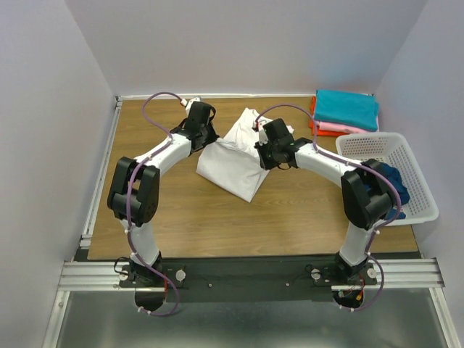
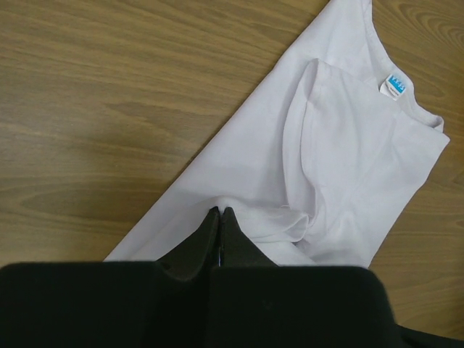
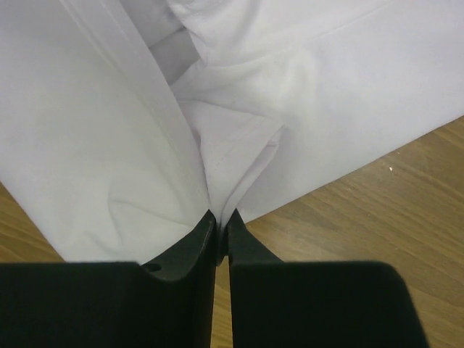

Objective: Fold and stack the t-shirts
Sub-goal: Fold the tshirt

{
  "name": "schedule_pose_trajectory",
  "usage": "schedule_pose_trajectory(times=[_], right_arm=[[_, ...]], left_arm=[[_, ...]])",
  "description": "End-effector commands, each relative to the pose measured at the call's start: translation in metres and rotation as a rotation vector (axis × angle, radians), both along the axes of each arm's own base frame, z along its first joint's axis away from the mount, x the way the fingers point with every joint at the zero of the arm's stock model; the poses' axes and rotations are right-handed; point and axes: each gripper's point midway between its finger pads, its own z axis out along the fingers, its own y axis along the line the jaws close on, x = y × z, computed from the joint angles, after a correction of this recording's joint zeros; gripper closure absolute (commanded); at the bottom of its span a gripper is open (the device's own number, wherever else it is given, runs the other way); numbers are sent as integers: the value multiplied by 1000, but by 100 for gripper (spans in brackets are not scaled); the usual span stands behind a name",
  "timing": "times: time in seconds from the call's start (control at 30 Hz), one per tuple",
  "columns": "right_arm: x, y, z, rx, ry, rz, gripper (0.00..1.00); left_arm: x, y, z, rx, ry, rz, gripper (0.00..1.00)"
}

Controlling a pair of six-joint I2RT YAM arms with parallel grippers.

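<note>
Covering the far middle of the wooden table (image 1: 181, 217), the white t-shirt (image 1: 232, 167) lies rumpled and partly doubled over, between your two arms. The lattice basket (image 1: 424, 212) sits at the right edge with a dark blue shirt (image 1: 395, 181) bunched inside, partly hidden by the right arm. In the far right corner is a folded stack: teal shirt (image 1: 346, 109) on top, pink shirt (image 1: 337, 128) under it, orange shirt (image 1: 313, 109) at the bottom. Your left gripper (image 2: 220, 212) has its fingers pressed together on the white shirt's edge, creases running into the tips. Your right gripper (image 3: 220, 216) pinches a gathered fold of the same shirt. The blue neck label (image 2: 396, 85) faces up at the collar.
</note>
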Motion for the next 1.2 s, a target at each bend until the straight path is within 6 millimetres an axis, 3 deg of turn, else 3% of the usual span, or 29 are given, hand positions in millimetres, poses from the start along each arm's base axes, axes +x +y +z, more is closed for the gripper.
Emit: schedule_pose_trajectory(times=[0.0, 0.03, 0.1, 0.13, 0.2, 0.27, 0.3, 0.33, 0.4, 0.43, 0.47, 0.5, 0.57, 0.6, 0.8, 0.87, 0.93, 1.17], right_arm=[[14, -6, -9, -9, 20, 6, 84], [18, -9, -9, -8, 19, -13, 83], [24, -13, -12, -21, 18, -37, 64], [29, -17, -11, -34, 5, -62, 60], [37, -22, -6, -48, -18, -98, 55], [40, -26, 2, -48, -38, -126, 41], [38, -24, 6, -39, -40, -124, 31], [35, -22, 10, -20, -38, -111, 1], [25, -16, 16, 19, -27, -67, 0], [17, -7, 31, 73, -33, -15, 0], [6, -4, 29, 81, -19, 19, 0], [0, 0, 34, 91, -26, 51, 0], [-20, 14, 42, 76, -62, 155, 0], [-37, 25, 37, 53, -66, 220, 0], [-85, 57, 6, 1, -3, 351, 0], [-101, 66, -4, -21, 14, 391, 0], [-109, 69, -19, -53, 38, 397, 2], [-117, 70, -38, -91, 75, 383, 15]], left_arm=[[19, -6, -3, 5, -29, -71, 98], [20, -5, -4, 8, -26, -79, 95], [24, -8, -10, 9, -16, -89, 79], [28, -9, -7, 11, -26, -101, 63], [30, -10, -7, 19, -33, -112, 48], [34, -10, 5, 25, -58, -119, 28], [34, -9, 10, 26, -66, -117, 10], [34, -6, 14, 37, -71, -109, 2], [28, -1, 33, 40, -100, -95, 2], [25, 5, 36, 53, -104, -74, 2], [15, 11, 28, 65, -85, -61, 2], [8, 16, 45, 51, -113, -39, 2], [-6, 26, 45, 58, -112, -4, 2], [-23, 34, 38, 56, -95, 11, 2], [-82, 60, -6, 40, -6, 64, 2], [-90, 63, -16, 22, 12, 57, 5], [-97, 67, -30, 11, 25, 66, 16], [-96, 58, -56, -17, 73, 20, 27]])
